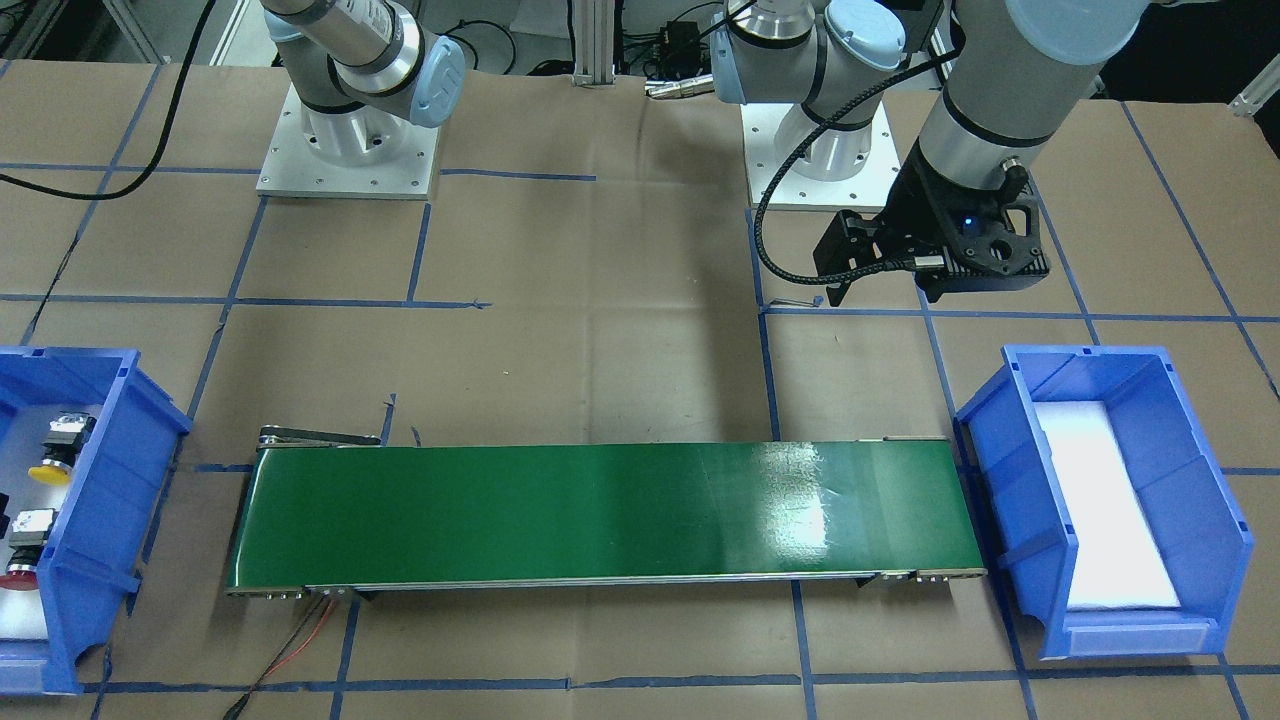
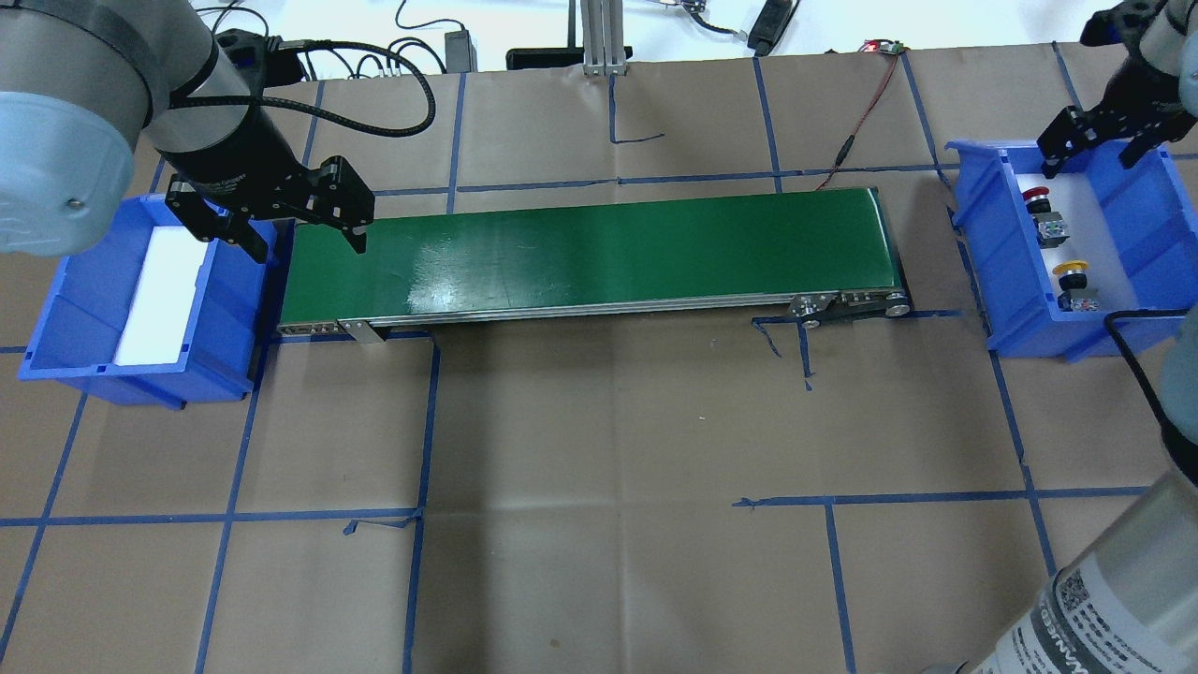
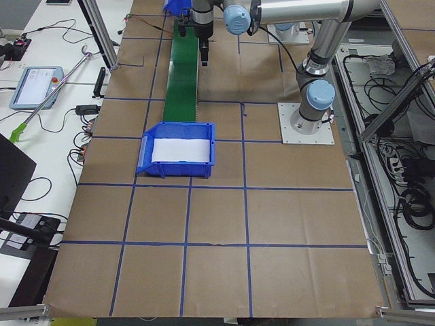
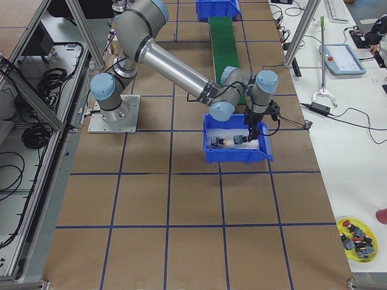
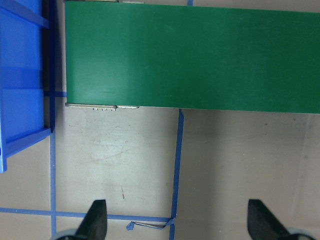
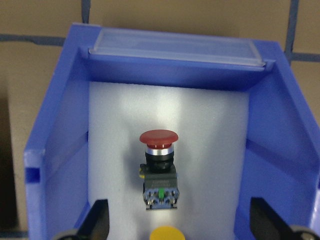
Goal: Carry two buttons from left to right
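The red button (image 6: 159, 165) and the yellow button (image 6: 165, 234) lie on white foam in a blue bin (image 6: 60, 150) at the robot's right end of the table. They also show in the overhead view, red (image 2: 1041, 211) and yellow (image 2: 1074, 281), and in the front view, red (image 1: 25, 545) and yellow (image 1: 58, 450). My right gripper (image 2: 1090, 157) hangs open and empty above this bin, over the red button. My left gripper (image 2: 309, 245) is open and empty above the table beside the left end of the green conveyor belt (image 2: 599, 253).
A second blue bin (image 2: 84, 309) holding only a white foam pad stands beyond the belt's left end, beside my left gripper. Brown paper with blue tape lines covers the table. A red wire (image 2: 866, 103) runs from the belt's right end to the front.
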Controlling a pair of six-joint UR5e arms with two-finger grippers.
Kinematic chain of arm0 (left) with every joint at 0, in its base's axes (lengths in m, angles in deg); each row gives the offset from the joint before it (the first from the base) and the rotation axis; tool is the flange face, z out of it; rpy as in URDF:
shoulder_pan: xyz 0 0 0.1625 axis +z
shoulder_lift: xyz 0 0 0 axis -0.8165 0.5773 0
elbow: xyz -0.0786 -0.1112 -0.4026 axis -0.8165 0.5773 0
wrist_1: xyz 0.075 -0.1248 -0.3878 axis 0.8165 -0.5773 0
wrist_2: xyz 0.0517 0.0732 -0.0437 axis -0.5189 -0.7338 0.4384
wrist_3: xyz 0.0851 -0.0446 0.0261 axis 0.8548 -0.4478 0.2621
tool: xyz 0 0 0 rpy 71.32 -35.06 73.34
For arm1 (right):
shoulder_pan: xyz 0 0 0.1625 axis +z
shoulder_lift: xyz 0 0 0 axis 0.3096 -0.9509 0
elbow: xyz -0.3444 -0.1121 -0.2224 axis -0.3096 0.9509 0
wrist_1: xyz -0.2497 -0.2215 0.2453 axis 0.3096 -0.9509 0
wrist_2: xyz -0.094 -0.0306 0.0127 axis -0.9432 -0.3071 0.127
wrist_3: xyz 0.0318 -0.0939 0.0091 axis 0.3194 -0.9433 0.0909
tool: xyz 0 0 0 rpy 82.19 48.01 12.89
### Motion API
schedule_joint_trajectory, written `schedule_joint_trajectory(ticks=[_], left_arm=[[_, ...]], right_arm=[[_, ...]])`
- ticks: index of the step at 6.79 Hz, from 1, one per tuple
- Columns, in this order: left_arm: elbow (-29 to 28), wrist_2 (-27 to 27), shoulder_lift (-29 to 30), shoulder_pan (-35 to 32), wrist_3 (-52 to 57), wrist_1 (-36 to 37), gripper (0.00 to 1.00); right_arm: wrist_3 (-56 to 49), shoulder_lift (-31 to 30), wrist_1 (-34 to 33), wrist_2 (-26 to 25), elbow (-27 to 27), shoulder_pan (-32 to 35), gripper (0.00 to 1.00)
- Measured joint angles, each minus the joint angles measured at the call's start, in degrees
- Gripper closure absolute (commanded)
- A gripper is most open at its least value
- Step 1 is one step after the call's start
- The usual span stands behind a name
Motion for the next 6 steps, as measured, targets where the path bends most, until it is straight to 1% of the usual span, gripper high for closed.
schedule_joint_trajectory(ticks=[1,3,4,5,6], left_arm=[[0.0,0.0,0.0,0.0,0.0,0.0,0.0],[-0.03,0.0,0.02,0.0,0.0,0.0,0.0],[-0.06,0.0,0.06,0.0,0.0,0.0,0.0],[-0.07,0.0,0.08,0.0,0.0,0.0,0.0],[-0.08,0.0,0.12,0.0,0.0,0.0,0.0]], right_arm=[[2.67,-3.45,1.86,0.24,0.0,1.01,0.0],[12.28,-9.91,6.57,0.4,-0.23,6.82,0.0],[19.84,-13.73,10.8,0.47,-0.49,10.98,0.0],[26.92,-17.15,13.65,0.48,-1.32,16.02,0.0],[33.5,-20.0,14.71,0.25,-3.19,21.66,0.0]])
